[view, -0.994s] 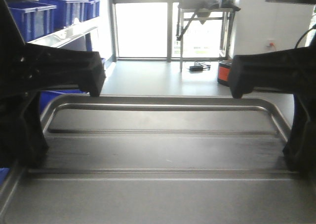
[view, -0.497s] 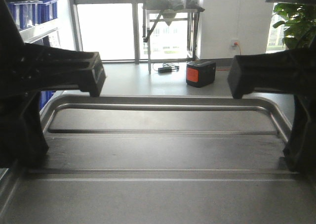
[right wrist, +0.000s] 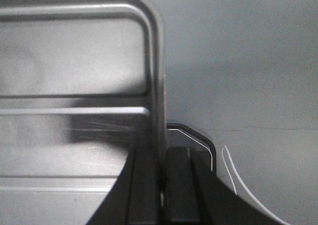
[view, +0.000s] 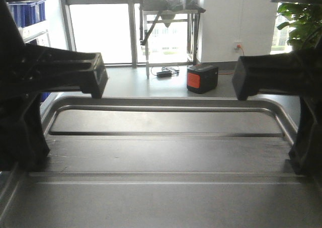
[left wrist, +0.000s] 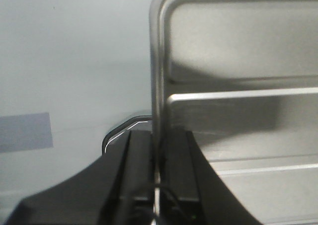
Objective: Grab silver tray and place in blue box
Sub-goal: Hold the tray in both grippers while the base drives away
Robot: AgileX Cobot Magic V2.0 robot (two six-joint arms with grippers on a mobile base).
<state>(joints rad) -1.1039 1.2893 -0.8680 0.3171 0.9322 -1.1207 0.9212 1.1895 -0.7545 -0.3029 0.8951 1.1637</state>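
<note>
Holds tray [view: 161, 157] empty across the lower frame of the front view. Pinches its left rim between left gripper [left wrist: 158, 138] fingers and its right rim between right gripper [right wrist: 161, 154] fingers, one finger inside, one outside. Shows blue crates [view: 27, 11] on a shelf at upper left, contents hidden.

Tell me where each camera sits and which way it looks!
Front: sits low between the arms, behind the tray, facing forward across it to the windows; the left arm and right arm show at the sides.
Left wrist: sits on the left arm, looking along the left tool, shut on the tray's left rim.
Right wrist: sits on the right arm, looking along the right tool, shut on the right rim.
Shared: every view sees the tray.
</note>
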